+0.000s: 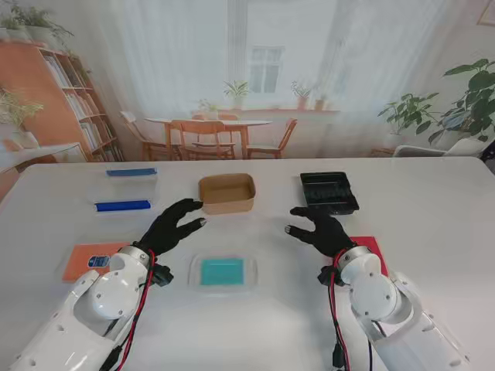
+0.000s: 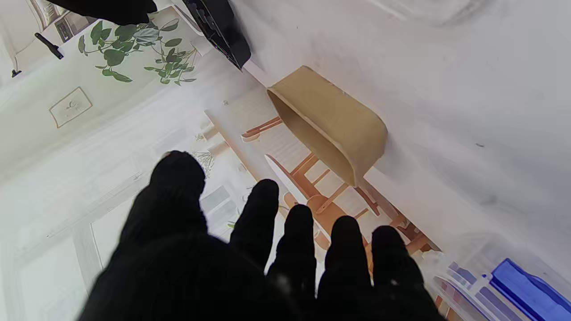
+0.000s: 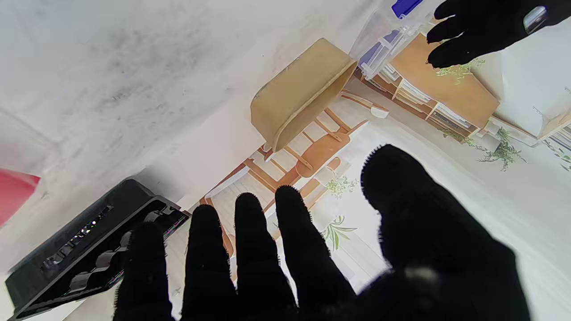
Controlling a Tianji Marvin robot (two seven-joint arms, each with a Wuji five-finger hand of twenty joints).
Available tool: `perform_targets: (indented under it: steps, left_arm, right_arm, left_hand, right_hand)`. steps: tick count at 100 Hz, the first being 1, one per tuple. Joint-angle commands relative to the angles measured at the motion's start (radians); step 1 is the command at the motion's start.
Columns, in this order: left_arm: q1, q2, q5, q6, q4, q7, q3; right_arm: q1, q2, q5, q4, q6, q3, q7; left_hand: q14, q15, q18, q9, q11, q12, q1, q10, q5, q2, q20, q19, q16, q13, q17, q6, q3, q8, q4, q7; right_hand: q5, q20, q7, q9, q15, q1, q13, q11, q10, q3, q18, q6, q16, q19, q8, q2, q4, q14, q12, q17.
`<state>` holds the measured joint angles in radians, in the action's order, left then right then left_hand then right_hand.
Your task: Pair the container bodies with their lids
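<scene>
A white table is carrying the containers. The left hand and right hand are hovering palms inward, fingers spread, holding nothing, flanking a brown paper tub. A ribbed black tray is sitting far right.

Stand view overhead; wrist views low, inverted, sharing brown container.

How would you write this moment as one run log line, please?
left hand: open, beside brown container | right hand: open, near black tray | teal lid: flat on table, untouched | pairs made: none
</scene>
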<state>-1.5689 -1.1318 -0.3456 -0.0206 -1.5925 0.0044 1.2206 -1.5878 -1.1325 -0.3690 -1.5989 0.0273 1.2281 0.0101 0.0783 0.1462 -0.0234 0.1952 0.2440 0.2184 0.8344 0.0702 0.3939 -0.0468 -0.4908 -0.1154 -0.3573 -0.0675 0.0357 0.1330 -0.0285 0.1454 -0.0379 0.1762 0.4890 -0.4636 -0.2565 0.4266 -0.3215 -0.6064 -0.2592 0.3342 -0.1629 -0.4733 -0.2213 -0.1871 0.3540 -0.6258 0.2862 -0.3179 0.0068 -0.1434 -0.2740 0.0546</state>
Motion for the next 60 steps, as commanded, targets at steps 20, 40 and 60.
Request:
perform_targets:
  steps: [20,40,60]
  left_arm:
    - [-0.013,-0.004,-0.007,-0.007,-0.012,0.002,0.001]
    - [-0.018,-0.004,-0.013,-0.003,-0.014,0.006,0.002]
    - [-0.010,-0.005,-0.010,0.008,-0.005,0.009,-0.002]
  right_arm:
    - [-0.004,0.000,0.001,-0.010,-0.001,0.004,-0.010]
    - [-0.008,0.000,0.000,-0.011,-0.007,0.005,-0.008]
    - [0.013,0.008,-0.033,0.007,-0.039,-0.008,-0.024]
  left_hand:
    - [-0.038,0.015,0.053,0.011,0.018,0.013,0.043,-0.030,0.011,0.000,-0.017,-0.011,-0.009,-0.011,0.014,-0.016,0.018,0.015,-0.014,0.011]
    - [-0.037,0.017,0.053,0.011,0.020,0.013,0.043,-0.030,0.011,0.000,-0.018,-0.012,-0.009,-0.012,0.015,-0.017,0.017,0.015,-0.014,0.010]
    - [-0.037,0.017,0.053,0.011,0.021,0.014,0.043,-0.030,0.012,0.001,-0.020,-0.013,-0.009,-0.012,0.015,-0.016,0.017,0.014,-0.014,0.010]
  right_hand:
    - [0.019,-0.022,-0.006,0.033,-0.005,-0.004,-0.007,0.004,0.028,-0.013,0.039,0.028,0.013,-0.020,0.011,-0.027,-0.013,0.028,-0.005,0.014]
    - [0.023,-0.023,-0.010,0.035,-0.006,-0.006,-0.010,0.005,0.028,-0.014,0.037,0.028,0.013,-0.022,0.013,-0.030,-0.013,0.027,-0.006,0.009]
    - [0.050,-0.033,-0.024,0.060,-0.024,-0.013,-0.034,0.013,0.017,-0.020,0.031,0.031,0.023,-0.045,0.021,-0.049,-0.012,0.017,-0.011,-0.007]
